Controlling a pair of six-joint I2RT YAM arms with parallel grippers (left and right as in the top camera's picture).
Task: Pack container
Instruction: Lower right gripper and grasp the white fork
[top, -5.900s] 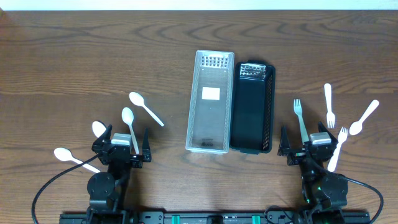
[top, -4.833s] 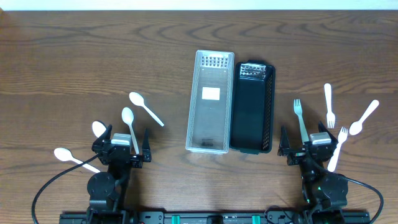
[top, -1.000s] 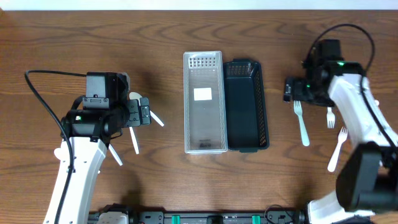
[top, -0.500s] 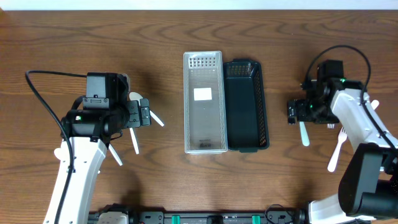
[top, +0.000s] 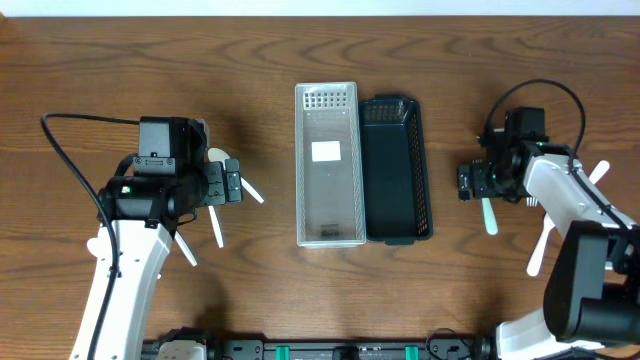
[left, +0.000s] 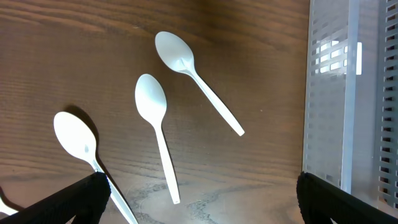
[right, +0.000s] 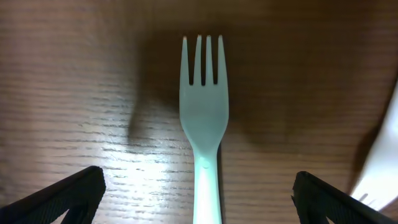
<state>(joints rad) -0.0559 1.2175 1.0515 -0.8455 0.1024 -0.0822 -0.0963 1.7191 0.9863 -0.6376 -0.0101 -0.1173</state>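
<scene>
Your right gripper (top: 474, 182) has come down and toward you in the last second, and it now hangs right over the head of a white plastic fork (right: 204, 118). Its two fingers are spread wide, one on each side of the fork, and they hold nothing yet. That looks like the start of the first pick, so no packing has been done. Your left gripper (top: 228, 183) has not moved in that time. It is spread wide too, holds nothing, and waits over three white plastic spoons (left: 155, 118). The long clear plastic tray (top: 327, 165) and the long black plastic basket (top: 395, 165) sit side by side, touching, in the middle of the brown wooden table (top: 300, 290) between your two arms. Both are empty. The fork lies flat and thin on the wood, so the fingers will likely have to go almost down to the table to catch it. There is bare wood on both sides of the fork's head. Another white piece (right: 376, 168) shows at the right edge of the right wrist view, too cut off to name, so keep away from it. Between the fork and the basket's wall there is only open wood, so the way across is free. You will need to lift over the basket's rim.
</scene>
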